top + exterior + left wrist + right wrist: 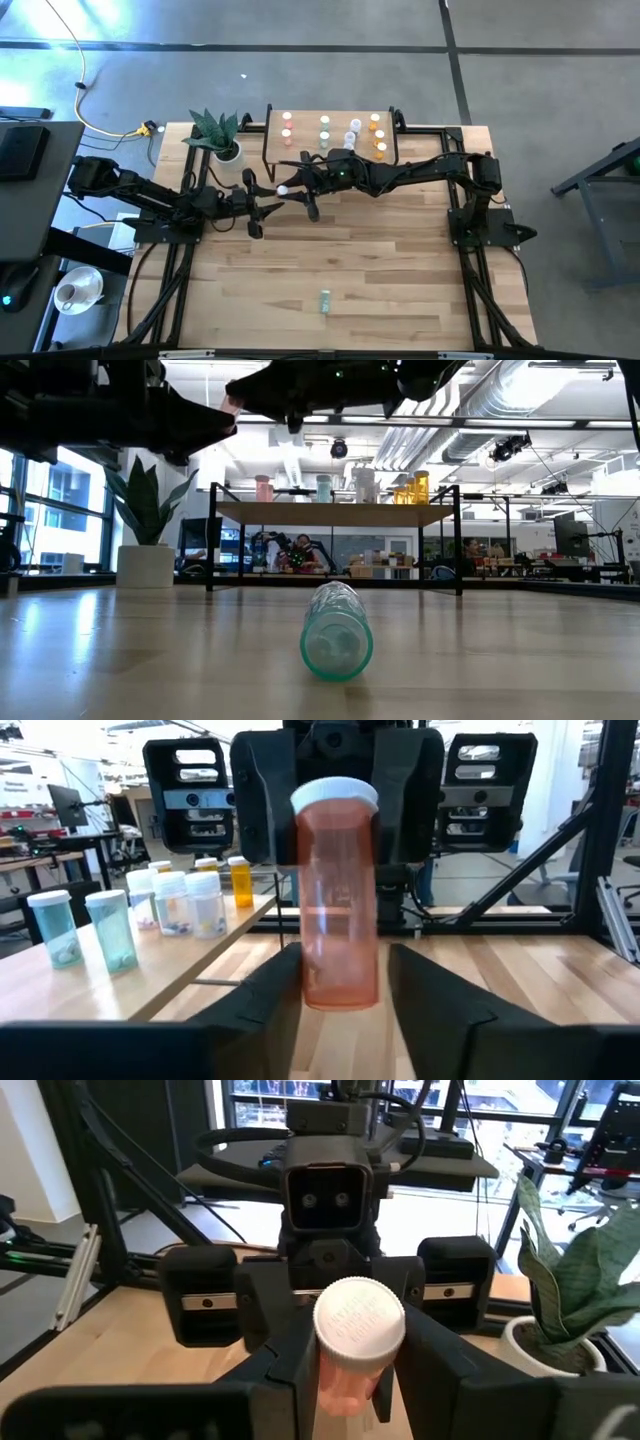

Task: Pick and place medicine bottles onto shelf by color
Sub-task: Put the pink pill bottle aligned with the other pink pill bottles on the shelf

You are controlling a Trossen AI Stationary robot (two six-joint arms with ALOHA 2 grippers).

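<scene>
The desk (400, 270) is a big striped wooden top, with the two dark arms reaching in from nine and three o'clock to meet just above its centre. At twelve o'clock stands the shelf (335, 160), a small light-wood board on thin black legs, carrying the medicine bottles (352, 138) in rows: pink-red toward nine o'clock, then green, clear-white and orange toward three. Just beside the shelf at about ten o'clock sits a potted plant (220, 135).

Between the arms, in front of the shelf, a pink-red bottle (337, 920) with a white cap hangs in the air, clear of the desk. The right gripper (292, 186) is pinching it at the cap end. The left gripper (262, 200) faces it from the other side, its fingers (270, 990) standing spread to either side of the bottle's lower end with a sliver of gap showing.

Down at six o'clock, well apart from everything else, a green bottle (337, 630) lies on its side on the desk.
</scene>
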